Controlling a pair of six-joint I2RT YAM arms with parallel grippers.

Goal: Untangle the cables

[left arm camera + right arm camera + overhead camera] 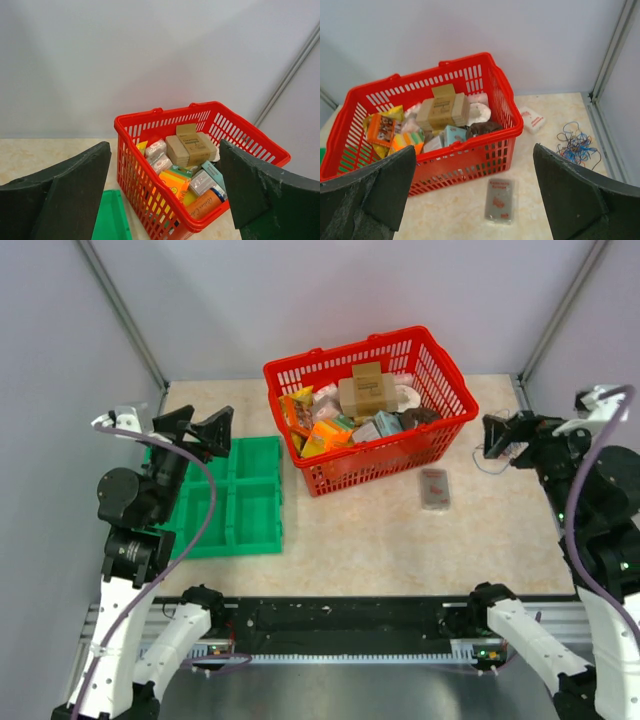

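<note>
From above, my right tool hides most of the cables; in the right wrist view their strands are too fine to trace singly.

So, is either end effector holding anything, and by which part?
Nothing held: left end effector and right end effector are open and empty; the cables lie tangled on the table.

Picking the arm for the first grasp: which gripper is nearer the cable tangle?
Right. The right gripper hovers open well away from the cables, on the right side. The left gripper is open above the green tray, across the red basket from them.
</note>
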